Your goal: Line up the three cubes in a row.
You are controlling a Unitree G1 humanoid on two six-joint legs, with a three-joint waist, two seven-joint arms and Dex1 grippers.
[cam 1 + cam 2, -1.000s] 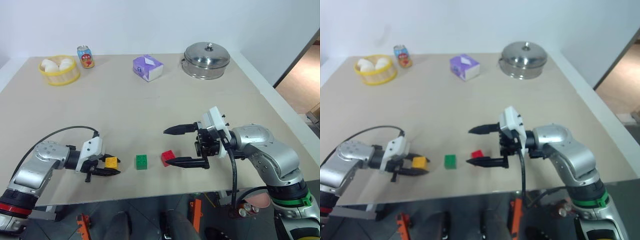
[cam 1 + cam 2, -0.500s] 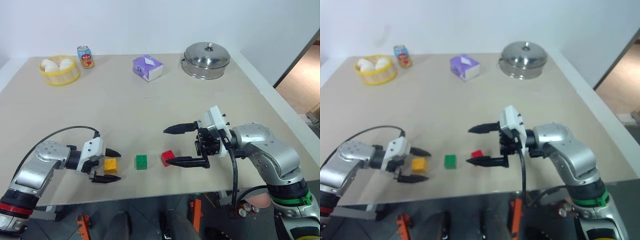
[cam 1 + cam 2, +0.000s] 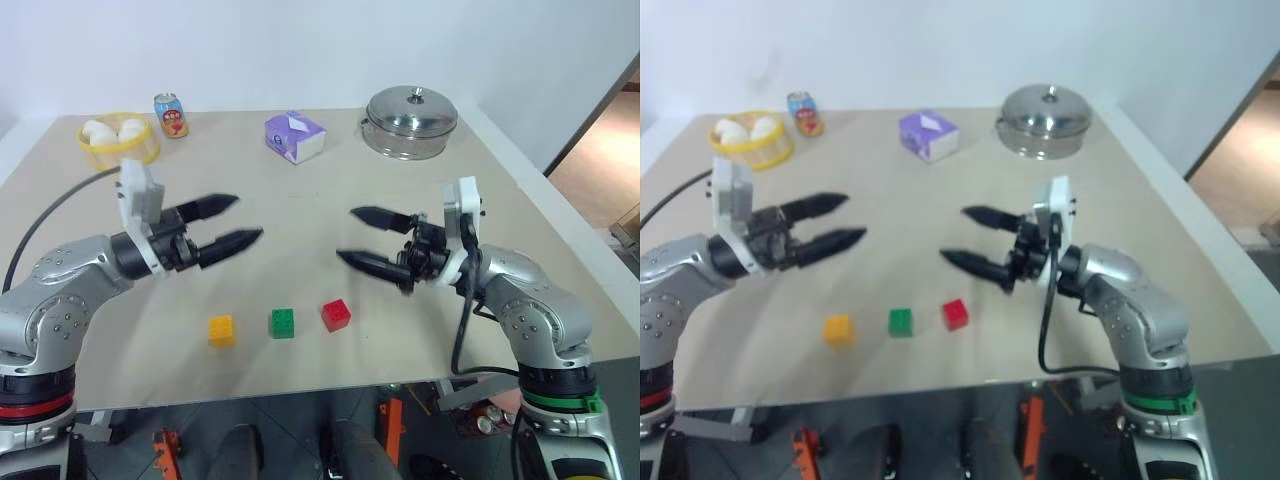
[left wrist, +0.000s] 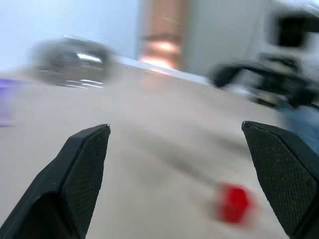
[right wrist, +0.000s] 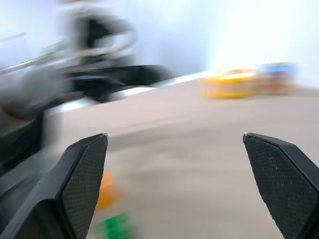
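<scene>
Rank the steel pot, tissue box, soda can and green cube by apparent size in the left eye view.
1. Steel pot, clearly largest.
2. Tissue box.
3. Soda can.
4. Green cube, smallest.
The can and cube look close, and the cube sits nearer the camera, so their true order is unsure.

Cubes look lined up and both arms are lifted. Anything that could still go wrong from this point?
1. The yellow cube, green cube and red cube sit near the table's front edge; a low pass by either arm could knock one off.
2. The row slants slightly and the yellow-green gap looks wider than the green-red one, so it might be judged uneven.
3. The open left gripper and open right gripper point toward each other above the table; moving inward, they might collide.
</scene>
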